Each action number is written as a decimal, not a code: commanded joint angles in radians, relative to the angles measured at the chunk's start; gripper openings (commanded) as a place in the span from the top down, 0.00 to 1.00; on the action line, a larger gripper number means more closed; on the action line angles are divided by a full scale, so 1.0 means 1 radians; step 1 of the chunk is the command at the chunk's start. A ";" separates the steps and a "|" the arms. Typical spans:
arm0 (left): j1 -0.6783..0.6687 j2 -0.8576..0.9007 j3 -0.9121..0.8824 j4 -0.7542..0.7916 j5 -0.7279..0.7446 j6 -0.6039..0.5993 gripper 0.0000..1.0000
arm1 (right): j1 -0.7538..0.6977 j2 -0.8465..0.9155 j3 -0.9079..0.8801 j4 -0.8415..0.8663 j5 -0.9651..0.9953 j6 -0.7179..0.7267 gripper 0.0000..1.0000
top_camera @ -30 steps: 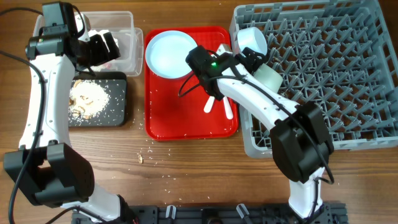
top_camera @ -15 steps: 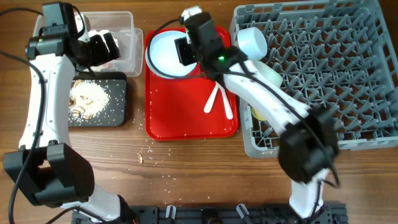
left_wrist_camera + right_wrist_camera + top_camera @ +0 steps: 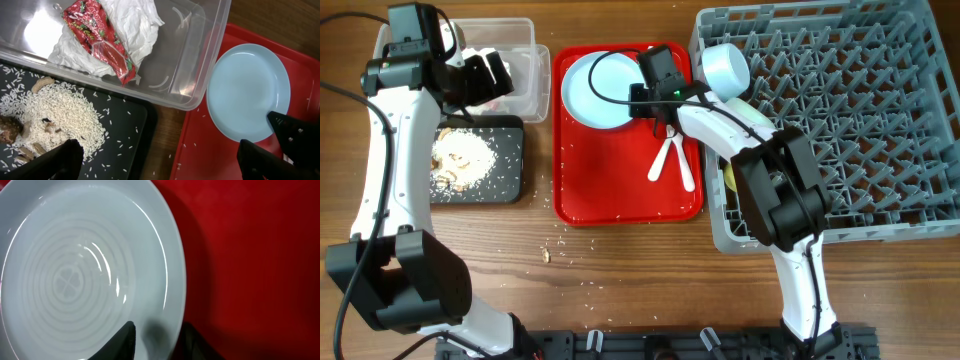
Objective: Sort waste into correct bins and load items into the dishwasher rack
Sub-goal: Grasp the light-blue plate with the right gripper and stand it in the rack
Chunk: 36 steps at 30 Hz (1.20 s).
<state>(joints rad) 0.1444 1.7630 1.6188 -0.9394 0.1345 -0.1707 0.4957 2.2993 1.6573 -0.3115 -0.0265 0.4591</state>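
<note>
Right claw, closing astride the plate rim at 3 o'clock, should seat deep and clench squarely before lifting it off the tray.

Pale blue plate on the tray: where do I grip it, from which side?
Pinch the plate by its raised rim, on the edge facing the dishwasher rack, from above; it lies flat on the red tray, so only the rim offers purchase.

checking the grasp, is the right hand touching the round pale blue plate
Cannot tell. Right wrist view: right hand straddles the round pale blue plate rim, contact unclear.
</note>
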 commanded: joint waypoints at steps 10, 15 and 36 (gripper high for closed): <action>0.003 -0.016 0.012 0.000 -0.005 -0.002 0.00 | -0.013 -0.253 0.162 -0.331 0.072 -0.224 0.96; 0.003 -0.016 0.012 0.000 -0.005 -0.002 0.00 | -0.044 -0.576 0.162 -0.328 0.795 -0.397 0.96; 0.003 -0.016 0.012 0.000 -0.005 -0.002 0.00 | -0.370 -0.337 0.121 -0.217 0.652 -1.034 0.96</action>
<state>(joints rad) 0.1444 1.7630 1.6188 -0.9394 0.1349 -0.1707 0.1253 1.9549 1.7821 -0.5373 0.6800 -0.5629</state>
